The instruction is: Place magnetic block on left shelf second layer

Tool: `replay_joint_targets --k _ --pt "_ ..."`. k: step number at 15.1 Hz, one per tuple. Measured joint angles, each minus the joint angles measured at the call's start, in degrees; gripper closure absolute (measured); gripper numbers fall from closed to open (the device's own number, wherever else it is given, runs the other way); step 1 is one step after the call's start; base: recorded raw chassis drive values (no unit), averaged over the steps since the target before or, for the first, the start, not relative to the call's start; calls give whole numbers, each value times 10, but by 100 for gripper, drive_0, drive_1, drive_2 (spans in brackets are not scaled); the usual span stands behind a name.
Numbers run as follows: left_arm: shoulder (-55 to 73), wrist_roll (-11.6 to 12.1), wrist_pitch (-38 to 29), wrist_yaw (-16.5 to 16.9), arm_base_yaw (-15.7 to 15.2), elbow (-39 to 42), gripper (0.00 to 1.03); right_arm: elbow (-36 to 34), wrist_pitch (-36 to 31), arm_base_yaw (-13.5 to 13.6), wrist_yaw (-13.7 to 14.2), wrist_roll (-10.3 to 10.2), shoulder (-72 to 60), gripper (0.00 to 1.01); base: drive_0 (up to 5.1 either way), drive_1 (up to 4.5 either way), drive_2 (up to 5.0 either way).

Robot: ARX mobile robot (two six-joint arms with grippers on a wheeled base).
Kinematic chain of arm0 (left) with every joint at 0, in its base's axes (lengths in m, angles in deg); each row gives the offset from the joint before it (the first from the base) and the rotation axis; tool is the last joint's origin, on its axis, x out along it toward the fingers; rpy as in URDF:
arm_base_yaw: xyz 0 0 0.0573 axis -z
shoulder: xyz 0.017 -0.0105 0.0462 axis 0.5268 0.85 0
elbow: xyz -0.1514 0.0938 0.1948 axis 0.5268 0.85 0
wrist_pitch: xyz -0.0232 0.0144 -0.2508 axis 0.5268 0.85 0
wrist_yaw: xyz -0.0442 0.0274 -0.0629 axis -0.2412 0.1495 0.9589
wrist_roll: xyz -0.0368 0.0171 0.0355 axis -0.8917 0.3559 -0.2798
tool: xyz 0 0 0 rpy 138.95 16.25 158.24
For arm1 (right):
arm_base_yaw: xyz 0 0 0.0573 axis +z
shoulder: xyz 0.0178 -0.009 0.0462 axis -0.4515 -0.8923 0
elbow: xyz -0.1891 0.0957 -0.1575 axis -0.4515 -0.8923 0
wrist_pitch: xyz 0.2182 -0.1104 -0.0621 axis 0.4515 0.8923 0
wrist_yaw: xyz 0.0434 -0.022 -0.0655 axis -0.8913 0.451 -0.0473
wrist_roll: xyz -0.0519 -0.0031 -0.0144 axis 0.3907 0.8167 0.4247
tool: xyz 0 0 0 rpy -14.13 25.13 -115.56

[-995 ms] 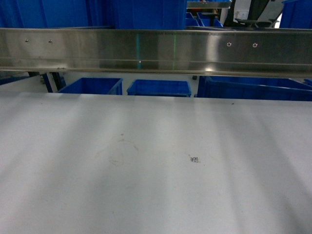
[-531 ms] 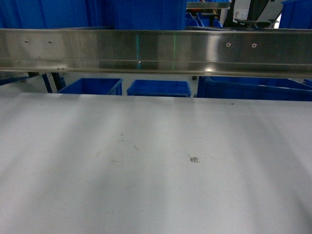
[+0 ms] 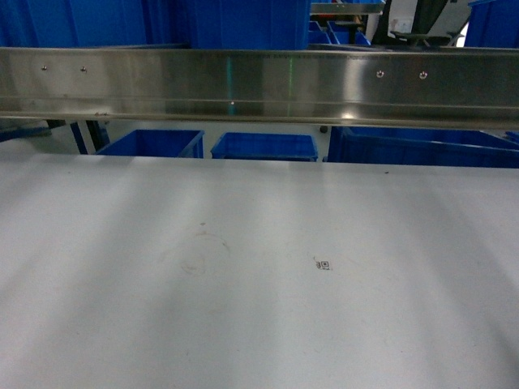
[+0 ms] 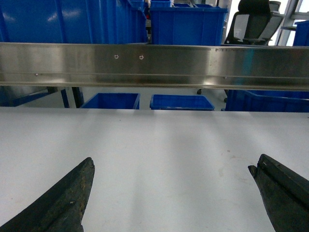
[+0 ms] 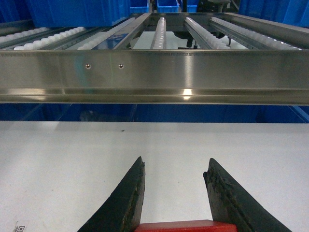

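Note:
The magnetic block [image 5: 186, 225], a red cube, shows only as a strip at the bottom edge of the right wrist view. My right gripper [image 5: 176, 159] is shut on it, its dark fingers pressed against both sides. Ahead of it and a little higher runs a steel rack tier [image 5: 154, 77] with white rollers [image 5: 159, 29] and a large blue bin [image 5: 77, 12] at its left; I cannot tell which layer this is. My left gripper [image 4: 173, 162] hangs wide open over the white tabletop [image 4: 159, 140], holding nothing. Neither gripper shows in the head view.
A long steel front rail [image 3: 259, 81] crosses the whole head view above the white tabletop [image 3: 243, 284]. Blue bins [image 3: 263, 146] stand below and behind it. A small printed marker [image 3: 323, 265] lies on the table. A black office chair [image 4: 253, 21] stands far right.

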Motion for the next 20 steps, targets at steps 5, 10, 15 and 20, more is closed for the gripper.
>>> replay_joint_targets --k 5,10,15,20 --pt "0 0 0 0 0 0 5 0 -6 10 4 -4 0 68 0 0 0" --pt "0 0 0 0 0 0 5 0 -8 10 4 -3 0 68 0 0 0" --pt "0 0 -1 2 0 0 5 0 -8 9 4 -3 0 68 -192 102 102" --pt "0 0 0 -1 0 0 5 0 -7 12 5 -3 0 68 -478 263 263"
